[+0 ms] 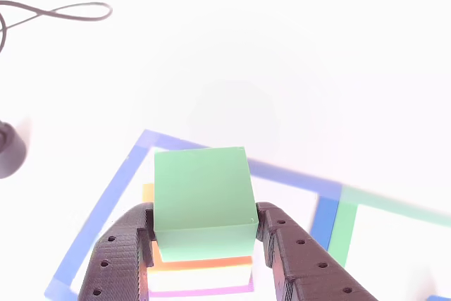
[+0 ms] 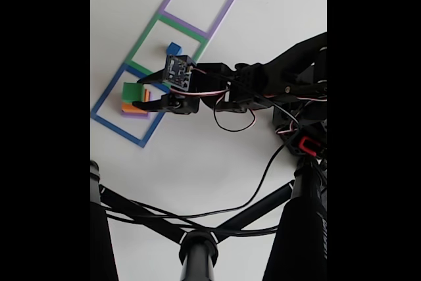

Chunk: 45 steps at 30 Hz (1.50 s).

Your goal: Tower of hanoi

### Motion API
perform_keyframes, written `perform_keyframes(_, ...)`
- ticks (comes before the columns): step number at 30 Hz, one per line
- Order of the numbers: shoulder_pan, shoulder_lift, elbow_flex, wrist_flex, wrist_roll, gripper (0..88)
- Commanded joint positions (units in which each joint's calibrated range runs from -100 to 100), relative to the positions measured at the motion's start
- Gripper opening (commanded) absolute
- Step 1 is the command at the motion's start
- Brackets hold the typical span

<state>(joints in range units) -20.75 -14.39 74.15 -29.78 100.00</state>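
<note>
Black ribbed fingers point(image 1: 116, 259) flank a green block point(image 1: 203, 199) at lower centre of the other view, gripper point(image 1: 204, 244) clasping it from both sides. The green block sits atop an orange block point(image 1: 204, 263) over a purple slab point(image 1: 201, 291), all inside the blue square outline point(image 1: 106, 199). In the fixed view, the stack lies left of centre and a small blue cube point(image 2: 173, 49) rests in the green outline point(image 2: 146, 37), upper centre.

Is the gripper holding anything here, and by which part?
Yes: the gripper has its jaws against the two opposite side faces of the green block, low down, atop the orange block and purple slab.
</note>
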Motion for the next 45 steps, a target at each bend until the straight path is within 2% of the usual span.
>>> perform_keyframes(1,-0.3,0.0,-0.2,-2.1,0.0,6.3)
perform_keyframes(13,-0.1,2.6,0.0,-4.7,0.0,8.6)
perform_keyframes(22,0.3,2.9,0.9,-6.3,0.0,22.2)
perform_keyframes(32,1.8,-1.2,0.2,-5.9,0.0,24.0)
perform_keyframes(37,3.6,-11.7,-2.9,7.8,0.0,22.3)
perform_keyframes(42,5.8,-24.9,-12.2,34.3,0.0,18.5)
perform_keyframes(45,6.8,-31.3,-17.7,48.5,0.0,11.7)
